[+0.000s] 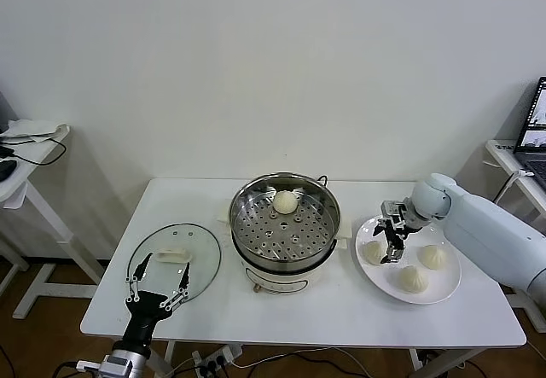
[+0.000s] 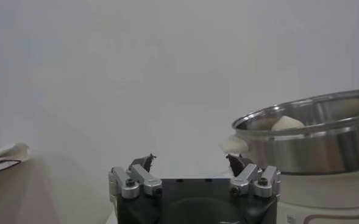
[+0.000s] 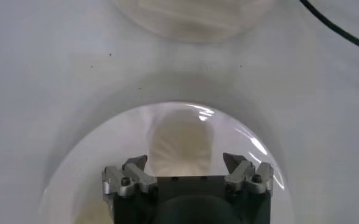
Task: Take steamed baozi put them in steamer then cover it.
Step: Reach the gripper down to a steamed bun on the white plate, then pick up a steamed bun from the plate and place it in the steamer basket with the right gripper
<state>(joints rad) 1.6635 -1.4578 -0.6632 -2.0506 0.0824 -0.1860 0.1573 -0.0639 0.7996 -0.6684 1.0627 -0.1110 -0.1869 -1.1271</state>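
Note:
The steamer (image 1: 241,224) stands mid-table with one baozi (image 1: 285,201) on its perforated tray at the back; it also shows in the left wrist view (image 2: 307,137). Three baozi lie on a white plate (image 1: 426,299) at the right. My right gripper (image 1: 391,254) hangs open just over the leftmost one (image 1: 373,252) (image 3: 179,137), which lies between the fingers without touching them. The cover (image 1: 200,263), clear glass with a white handle (image 1: 173,255), lies flat at the left. My left gripper (image 1: 166,265) is open above its near edge, holding nothing (image 2: 190,158).
A side table with a cloth and black cable (image 1: 30,135) stands at far left, and a laptop (image 1: 536,126) at far right. The steamer's cord (image 3: 337,27) runs off behind it. A power strip (image 1: 205,365) lies on the floor under the front edge.

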